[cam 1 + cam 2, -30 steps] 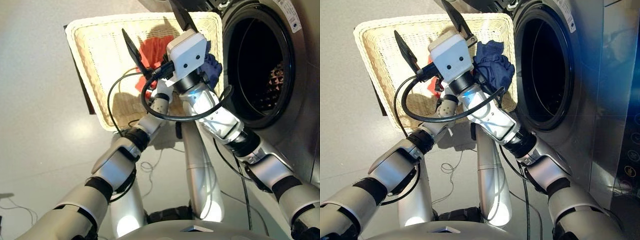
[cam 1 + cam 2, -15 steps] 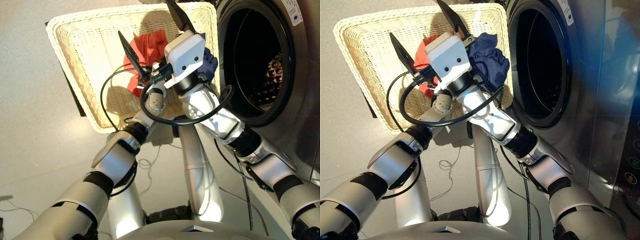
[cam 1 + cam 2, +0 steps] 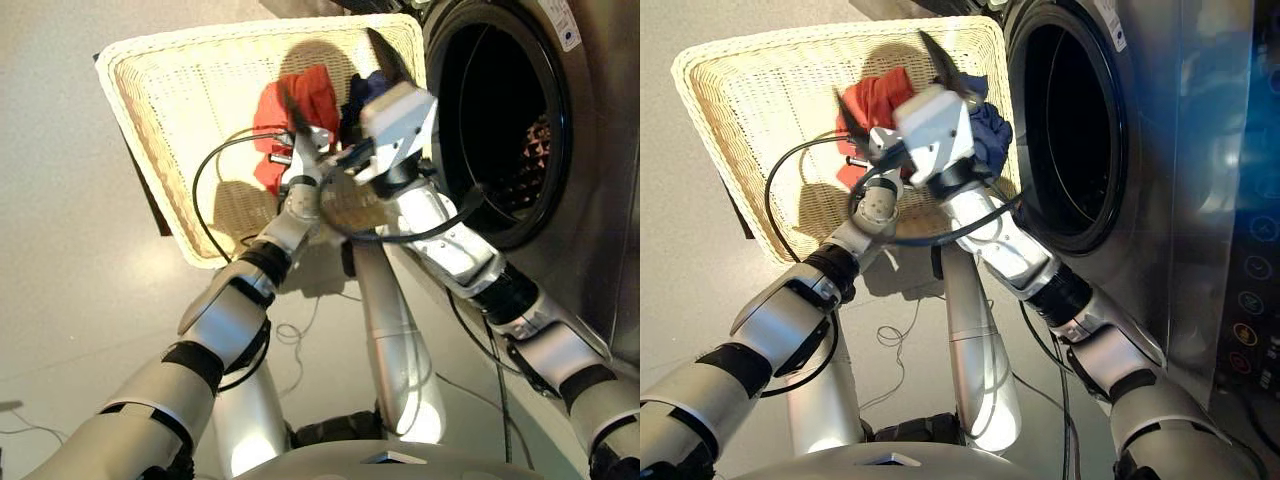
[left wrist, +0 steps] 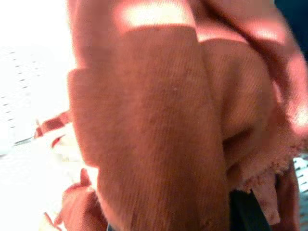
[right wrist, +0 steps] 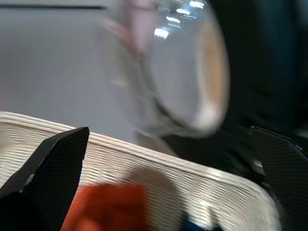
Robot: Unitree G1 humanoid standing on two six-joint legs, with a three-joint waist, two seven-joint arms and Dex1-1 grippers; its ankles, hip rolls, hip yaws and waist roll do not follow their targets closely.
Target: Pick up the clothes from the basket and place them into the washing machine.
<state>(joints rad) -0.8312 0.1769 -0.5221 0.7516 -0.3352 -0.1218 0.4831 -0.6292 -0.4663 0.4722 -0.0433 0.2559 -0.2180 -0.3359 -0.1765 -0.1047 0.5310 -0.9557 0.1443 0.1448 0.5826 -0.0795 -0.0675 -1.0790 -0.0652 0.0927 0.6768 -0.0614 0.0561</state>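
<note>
Orange-red garment [image 3: 292,108] lies in the cream wicker basket [image 3: 170,120], beside the dark blue one [image 3: 990,135]. My left pincer [image 3: 290,105] presses into it (finger state cannot be told). My right pincer [image 5: 168,183] hovers above, spread wide and empty, near the washing machine [image 3: 1080,130].

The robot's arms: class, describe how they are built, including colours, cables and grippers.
Both arms have glossy silver-grey shells with black joint bands. A black cable loops beside the left arm and another around the right wrist. The right gripper has flat, black, textured, pointed fingers. The left gripper also has black fingers.
</note>
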